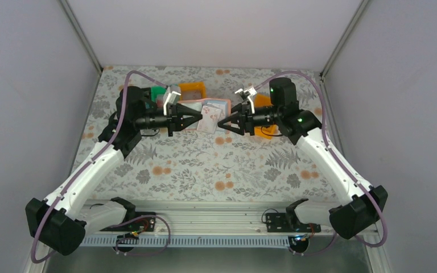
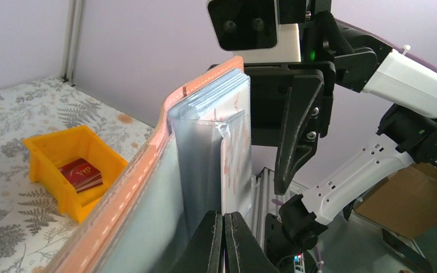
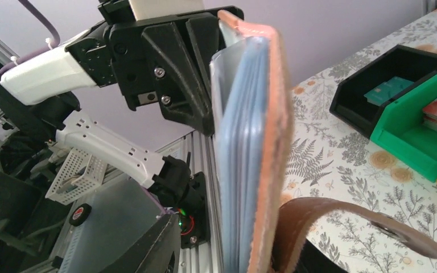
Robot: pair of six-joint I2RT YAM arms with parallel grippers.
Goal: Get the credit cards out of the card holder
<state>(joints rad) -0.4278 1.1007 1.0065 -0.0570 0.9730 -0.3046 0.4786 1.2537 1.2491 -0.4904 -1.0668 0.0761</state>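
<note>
**Card holder held in mid-air between two arms.** The brownish-pink, book-like folding card holder hangs open above the floral-print table and does not touch it. Its pale blue-grey clear plastic sleeves are fanned out, and its brown closing tab dangles loose.

- **Card in the holder:** a whitish-pink credit card sits in the outermost sleeve.
- **Left gripper:** the left gripper is clenched on the edge of that same sleeve.
- **Right gripper:** the right gripper meets the holder from the opposite side. Its jaws stand parted on either side of the holder's edge, with a gap showing beside one of them. It therefore reads as released rather than gripping.
- **Bins on the table, beyond the holder's outer cover:**
  - An orange plastic bin holds a dark red card with white print.
  - A black plastic bin holds a teal-blue card.
  - A green plastic bin stands just beside the black one.

**Handling.** The cards are probably light, stiff and slick. The sleeves are soft and likely to cling and flex. The holder is limp at its spine and would swing if it were pulled unsupported. The best hold on the whitish-pink card is a flat pinch across both faces at the edge showing in the sleeve mouth, drawn straight along the pocket. A shallow pinch risks slipping off, and a deep one may catch the sleeve film along with the card.
</note>
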